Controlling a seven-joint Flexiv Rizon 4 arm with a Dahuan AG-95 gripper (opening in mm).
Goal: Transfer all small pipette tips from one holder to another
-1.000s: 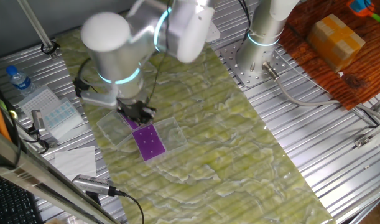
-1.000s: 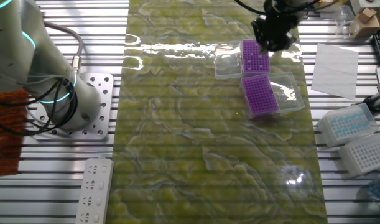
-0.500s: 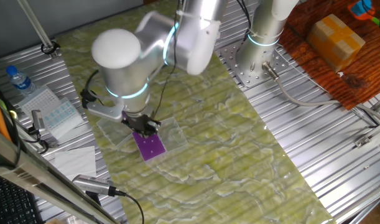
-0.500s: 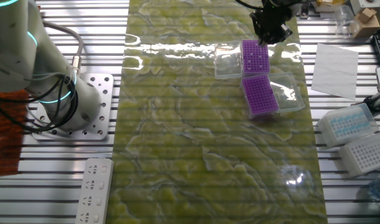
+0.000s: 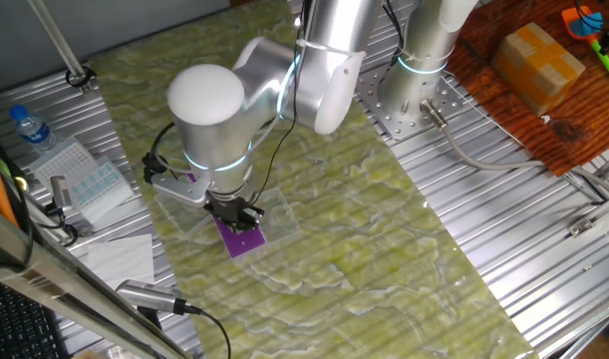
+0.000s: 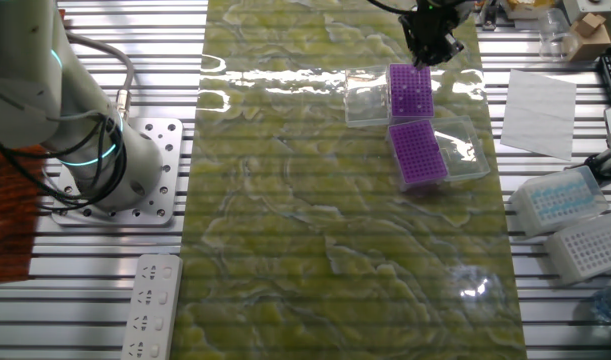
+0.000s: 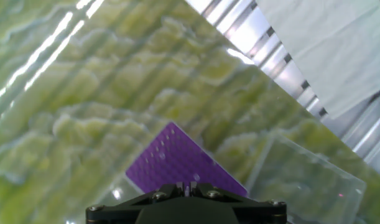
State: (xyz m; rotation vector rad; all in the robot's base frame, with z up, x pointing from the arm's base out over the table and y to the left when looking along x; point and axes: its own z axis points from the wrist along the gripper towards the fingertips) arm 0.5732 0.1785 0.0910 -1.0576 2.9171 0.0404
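Two purple holders lie side by side on the green mat, one farther back and one nearer, each beside a clear plastic lid. My gripper hangs just above a purple holder; in the other fixed view the gripper sits at the top edge of the far holder. In the hand view the gripper has its fingers close together with a small pipette tip showing as a pale speck between them, over the purple plate. Tips in the plates are too small to make out.
A clear lid lies right of the plate, with white paper beyond it. Tip boxes stand at the mat's right edge, a second arm's base and a power strip at the left. A water bottle stands nearby.
The arm has shifted the gripper a little over the same purple holder. The holders and lids have stayed put.
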